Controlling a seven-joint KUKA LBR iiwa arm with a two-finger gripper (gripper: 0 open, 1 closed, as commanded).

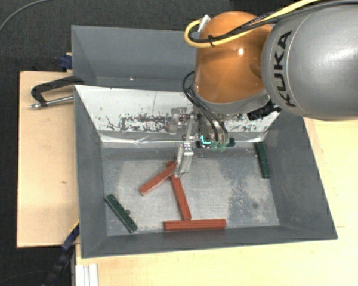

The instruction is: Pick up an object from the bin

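Step in hand: approach. My claw (pixel 184 161) hangs mid-bin (pixel 87 189), where the slanted red stick (pixel 157 180) meets another red stick (pixel 181 199); open or closed, I cannot tell. Next need: centre on one stick, grip, lift.

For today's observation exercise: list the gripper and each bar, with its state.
Gripper, low over where two red bars meet.
Slanted red bar, flat, upper end by the gripper.
Middle red bar, flat on the floor.
Front red bar, flat by front wall.
Left green bar, flat, front-left corner.
Right green bar, against the right wall.
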